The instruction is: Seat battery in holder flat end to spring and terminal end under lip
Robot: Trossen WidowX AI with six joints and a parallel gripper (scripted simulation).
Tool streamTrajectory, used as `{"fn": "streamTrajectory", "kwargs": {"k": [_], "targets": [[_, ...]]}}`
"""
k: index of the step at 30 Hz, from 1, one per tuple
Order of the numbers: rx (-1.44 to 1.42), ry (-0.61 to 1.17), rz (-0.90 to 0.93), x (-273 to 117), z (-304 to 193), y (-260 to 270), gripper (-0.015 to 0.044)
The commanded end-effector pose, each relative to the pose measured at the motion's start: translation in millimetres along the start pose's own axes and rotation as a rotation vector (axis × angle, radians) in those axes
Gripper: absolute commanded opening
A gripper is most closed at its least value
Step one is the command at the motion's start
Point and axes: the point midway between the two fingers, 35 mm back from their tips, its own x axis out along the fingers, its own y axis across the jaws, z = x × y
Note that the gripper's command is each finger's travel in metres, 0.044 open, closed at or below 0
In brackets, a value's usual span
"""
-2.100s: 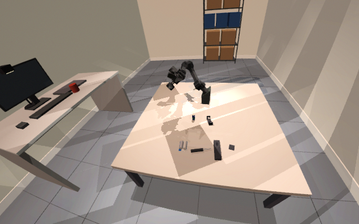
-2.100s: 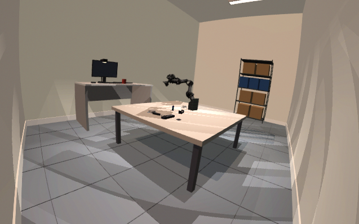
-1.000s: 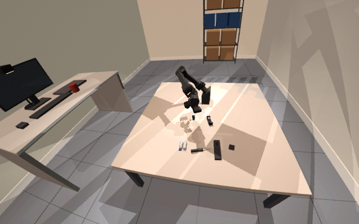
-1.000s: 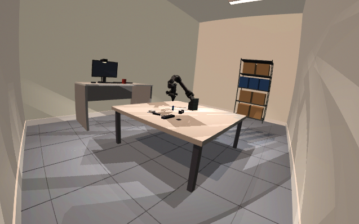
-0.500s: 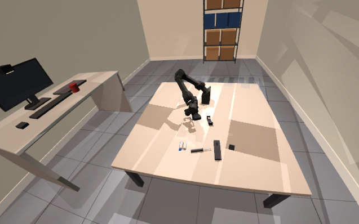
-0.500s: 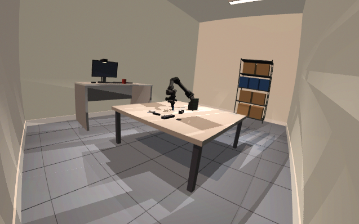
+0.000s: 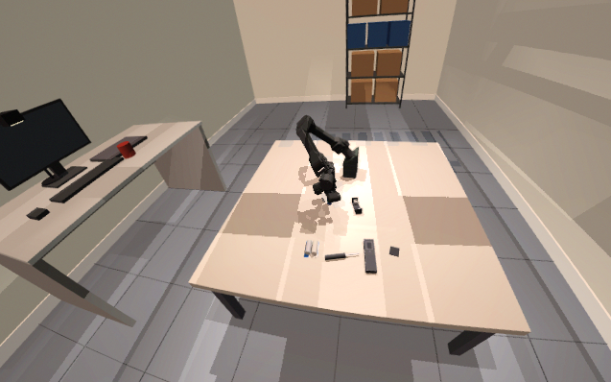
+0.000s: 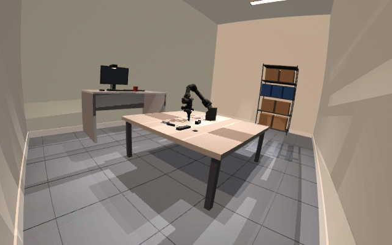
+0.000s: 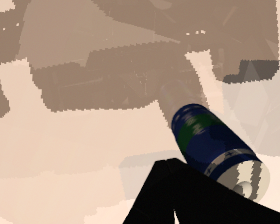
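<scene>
Though illegible, pale markings (image 9: 200, 121) on the blue-and-green battery (image 7: 329, 202) (image 8: 189, 119) (image 9: 207, 139) beside the gripper (image 7: 333, 198) (image 8: 189, 115) (image 9: 168, 161).

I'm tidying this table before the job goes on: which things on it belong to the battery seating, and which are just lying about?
Part of the job:
- blue battery
- black holder
- gripper, shut, nothing between its fingers

Just lying about:
- pair of pale cylinders
- screwdriver
- long dark device
- small dark square
</scene>
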Motion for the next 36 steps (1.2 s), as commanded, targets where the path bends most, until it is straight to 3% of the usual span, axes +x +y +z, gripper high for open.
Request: {"fn": "streamTrajectory", "kwargs": {"k": [1, 30, 36], "targets": [[0.001, -0.003, -0.005, 1, 2, -8, 0.0], [0.0, -0.003, -0.007, 2, -1, -45, 0.0], [-0.001, 0.004, -0.003, -38, -2, -41, 0.0]]}}
